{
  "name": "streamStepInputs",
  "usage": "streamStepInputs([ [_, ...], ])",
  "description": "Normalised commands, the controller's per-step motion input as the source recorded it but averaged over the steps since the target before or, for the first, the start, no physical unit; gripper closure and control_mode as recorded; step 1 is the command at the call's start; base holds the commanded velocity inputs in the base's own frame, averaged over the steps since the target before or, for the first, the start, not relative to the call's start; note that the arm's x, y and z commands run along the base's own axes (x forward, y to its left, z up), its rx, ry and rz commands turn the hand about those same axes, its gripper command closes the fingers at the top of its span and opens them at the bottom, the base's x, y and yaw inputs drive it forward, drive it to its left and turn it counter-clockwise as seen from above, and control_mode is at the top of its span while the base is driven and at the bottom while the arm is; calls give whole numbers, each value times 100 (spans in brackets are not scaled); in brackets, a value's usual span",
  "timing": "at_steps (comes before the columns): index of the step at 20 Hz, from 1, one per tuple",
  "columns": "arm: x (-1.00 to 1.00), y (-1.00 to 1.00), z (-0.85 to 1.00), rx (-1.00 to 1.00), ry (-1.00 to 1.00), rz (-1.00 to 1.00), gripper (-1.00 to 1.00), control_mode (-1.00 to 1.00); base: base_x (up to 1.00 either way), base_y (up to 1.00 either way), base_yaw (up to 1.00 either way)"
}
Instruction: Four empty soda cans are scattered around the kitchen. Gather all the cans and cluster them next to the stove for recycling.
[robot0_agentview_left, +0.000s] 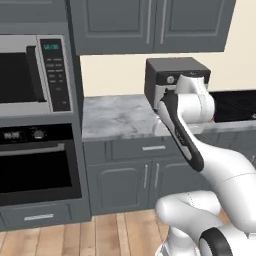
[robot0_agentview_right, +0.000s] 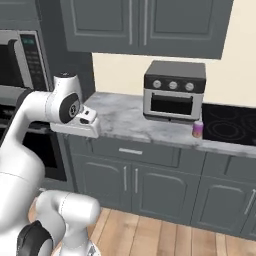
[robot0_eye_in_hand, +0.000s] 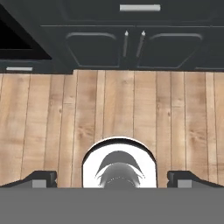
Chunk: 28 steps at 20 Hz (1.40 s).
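The gripper (robot0_eye_in_hand: 112, 178) points down at the wooden floor (robot0_eye_in_hand: 118, 109), its two dark tips spread wide at the bottom corners of the hand view with nothing between them — it carries no can. In the base views the arm is folded high in front of the marble counter (robot0_agentview_right: 125, 120), the hand level with the counter's front edge.

One soda can (robot0_agentview_right: 198, 128), purplish-pink, stands upright on the counter between the toaster oven (robot0_agentview_right: 174, 91) and the stove (robot0_agentview_right: 231, 124), just beside the cooktop's near corner, so that one looks already placed. The step in hand appears to be the search for, or approach to, another can, none of which can be picked out here.

The next move likely calls for lifting the hand's gaze off the floor and turning the arm or base toward a counter where a can may stand, then coming down over it with the fingers apart.

As for writing, the microwave (robot0_agentview_left: 30, 75) has a greenish display and a keypad, but both are too blurred to read; the pink can's label cannot be made out.
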Motion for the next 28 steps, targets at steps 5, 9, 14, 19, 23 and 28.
streamStepInputs([
  [5,0,0,0,0,0,0,-100,100,0,-30,-39],
  [9,0,0,0,0,0,0,-100,100,1,-51,-34],
  [14,0,0,0,0,0,0,-100,100,0,-54,-33],
  [19,0,0,0,0,0,0,-100,100,0,-31,-42],
  [23,0,0,0,0,0,0,-100,100,0,-18,-45],
  [28,0,0,0,0,0,0,-100,100,0,-22,-45],
])
